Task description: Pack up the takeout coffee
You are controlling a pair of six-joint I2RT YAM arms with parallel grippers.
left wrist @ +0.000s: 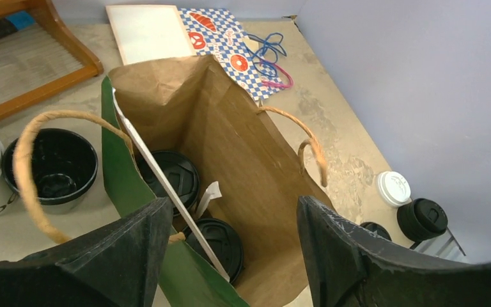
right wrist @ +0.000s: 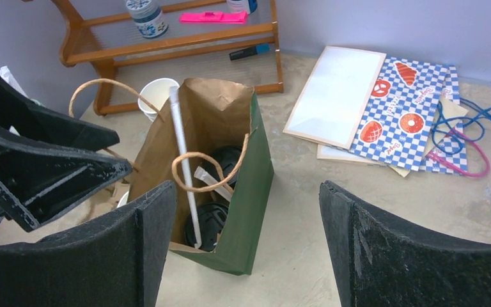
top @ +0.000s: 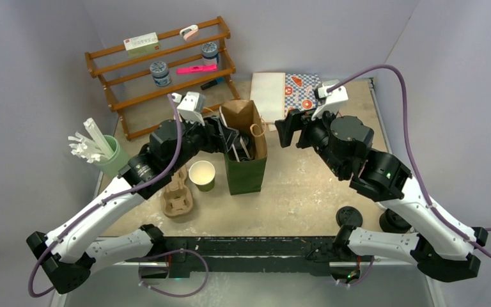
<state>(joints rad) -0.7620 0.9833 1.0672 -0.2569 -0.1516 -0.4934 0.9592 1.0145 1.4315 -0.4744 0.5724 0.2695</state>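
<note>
Green paper bag (top: 246,171), brown inside, twine handles: upright on the table (top: 307,192) between the two arms. Contents: takeout coffee (left wrist: 220,242), black sip lid up, on the bag floor below the left gripper (left wrist: 233,204); a second black-lidded cup (left wrist: 174,174) just beside it; two paper-wrapped straws (left wrist: 160,171) leaning inside. Left gripper – fingers spread wide over the bag mouth, nothing between them. Right gripper (right wrist: 248,188) – likewise spread and empty, off to the bag's right, not touching it.
</note>
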